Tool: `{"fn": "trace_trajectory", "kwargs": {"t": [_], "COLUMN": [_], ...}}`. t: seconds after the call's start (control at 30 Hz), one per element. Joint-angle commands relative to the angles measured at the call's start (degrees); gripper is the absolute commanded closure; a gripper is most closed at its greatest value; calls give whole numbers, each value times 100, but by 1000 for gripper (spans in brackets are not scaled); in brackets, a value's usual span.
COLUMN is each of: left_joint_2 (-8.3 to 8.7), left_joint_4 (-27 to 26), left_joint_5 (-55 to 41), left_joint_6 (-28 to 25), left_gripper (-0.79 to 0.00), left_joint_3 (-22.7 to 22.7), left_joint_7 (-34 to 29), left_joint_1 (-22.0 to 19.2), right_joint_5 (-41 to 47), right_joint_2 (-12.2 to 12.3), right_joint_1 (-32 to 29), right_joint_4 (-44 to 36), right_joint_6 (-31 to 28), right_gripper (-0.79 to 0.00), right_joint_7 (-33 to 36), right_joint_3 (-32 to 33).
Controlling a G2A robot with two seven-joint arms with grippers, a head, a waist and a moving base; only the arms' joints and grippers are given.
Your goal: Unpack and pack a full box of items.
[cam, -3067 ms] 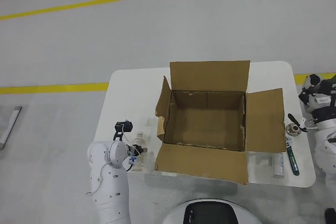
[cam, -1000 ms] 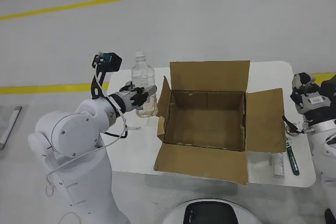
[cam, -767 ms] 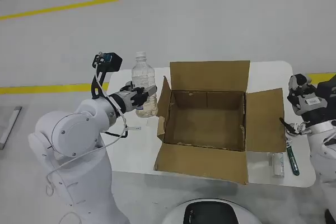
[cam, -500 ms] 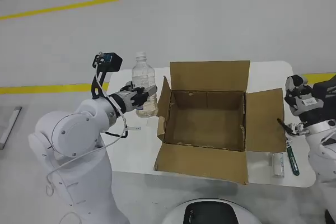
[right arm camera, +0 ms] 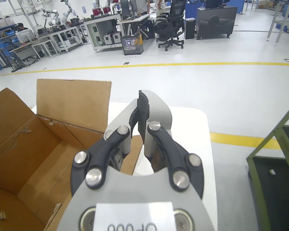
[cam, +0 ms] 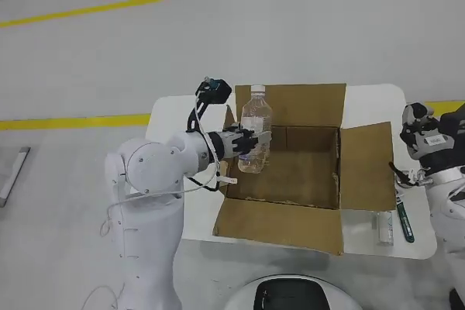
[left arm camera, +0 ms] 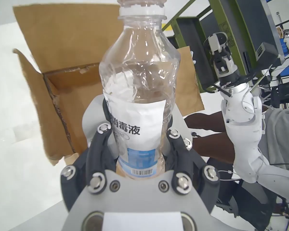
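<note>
An open cardboard box [cam: 291,167] stands on the white table [cam: 178,116] with its flaps spread; its inside looks bare. My left gripper [cam: 252,143] is shut on a clear plastic bottle [cam: 254,128] with a white cap and white label, held level above the box's left inner side. In the left wrist view the bottle [left arm camera: 138,78] is between the dark fingers [left arm camera: 100,145], with the box [left arm camera: 62,56] behind it. My right gripper [right arm camera: 141,110] is shut with nothing in it, raised beside the box's right flap [cam: 368,167] near the table's right edge.
A small white bottle [cam: 384,227] and a green-handled tool [cam: 404,219] lie on the table at the front right, beside the box's right flap. The table's left part is bare. A green rack [right arm camera: 274,150] stands just off the right edge.
My left arm lifted the bottle off the table's front left, then carried it rightward from beside the box's left flap to above the box interior. The right gripper shifted slightly.
</note>
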Motion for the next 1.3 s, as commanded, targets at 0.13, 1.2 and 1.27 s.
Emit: {"fn": "trace_trajectory", "kwargs": {"t": [0.13, 1.2, 1.27], "left_joint_2": [74, 479, 496], "left_joint_4": [630, 867, 914], "left_joint_5": [250, 1090, 1115], "left_joint_6": [-37, 206, 204], "left_gripper": [0, 0, 0], "left_joint_3": [58, -473, -464], "left_joint_7": [51, 352, 382], "left_joint_1": [-25, -70, -58], "right_joint_5": [8, -118, -127], "right_joint_2": [2, 8, 9], "right_joint_1": [-99, -43, -37], "right_joint_4": [-16, 226, 231], "right_joint_6": [64, -892, -885], "right_gripper": [0, 0, 0], "right_joint_7": [34, 441, 451], "right_joint_3": [123, -666, -675]}}
